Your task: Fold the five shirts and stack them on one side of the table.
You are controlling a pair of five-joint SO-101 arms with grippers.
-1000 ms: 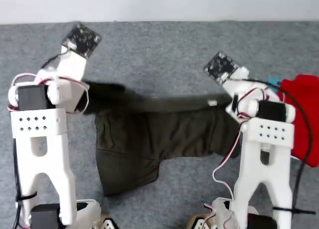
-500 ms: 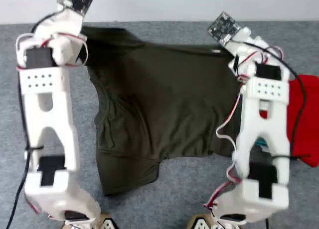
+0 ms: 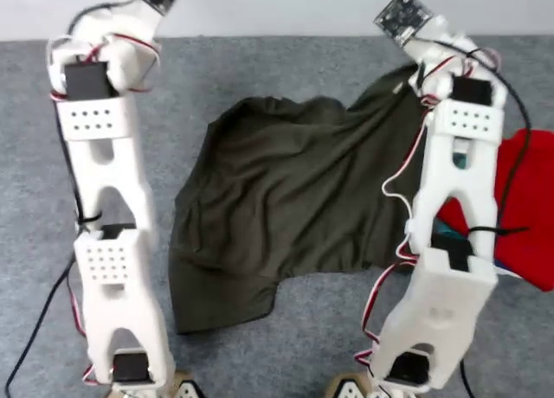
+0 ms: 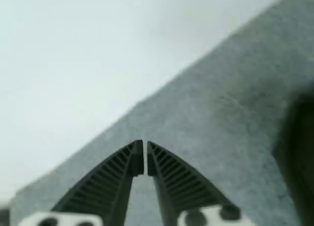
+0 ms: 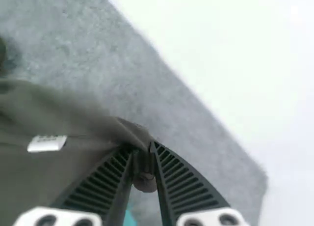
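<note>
Dropped from the left hand (image 4: 144, 147), the olive shirt (image 3: 294, 190) has slumped onto the bench (image 3: 260, 69); that hand is pressed together; right hand (image 5: 143, 152) pinches the shirt's edge.

Table (image 3: 260, 65): grey covering, coarse felt-like texture, spans full width of high view. Far edge straight, borders plain white wall (image 3: 277, 9). Wall blank, uniform. Both wrist views: same grey surface against same pale wall. Lighting even, diffuse.
</note>
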